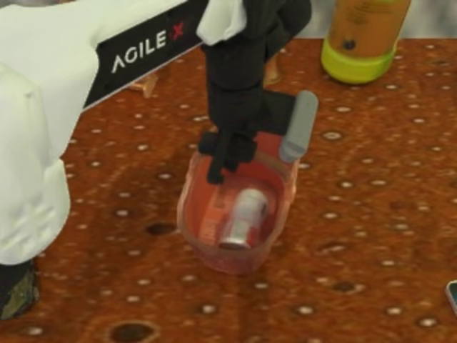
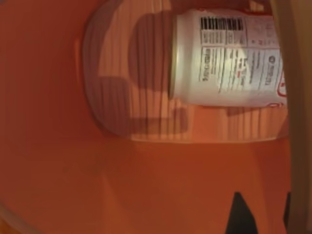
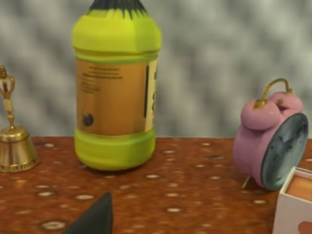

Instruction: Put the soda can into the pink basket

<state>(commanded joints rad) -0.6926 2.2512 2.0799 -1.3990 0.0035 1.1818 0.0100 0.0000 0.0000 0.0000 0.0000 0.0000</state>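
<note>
Soda can [image 1: 244,214] down in pink basket [image 1: 191,193], mid-tabletop [image 1: 371,207].
Can lies on its side on the ribbed floor (label up). Left gripper [image 1: 221,158] hangs over the basket's far end, released, clear of the can. Right gripper state: can't tell.

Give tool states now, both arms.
Left tool: open, over the pink basket; soda can lies released inside.
Right tool: cannot tell; only a dark tip shows.

— What hides the pink basket [image 1: 275,236]?
— The left gripper [image 1: 223,161] covers its twelve o'clock rim and handle.
— The soda can [image 2: 229,58]?
— Its right end is hidden by the basket's handle in the left wrist view.
— The orange bottle [image 1: 364,36]?
— Its top is cropped overhead.
</note>
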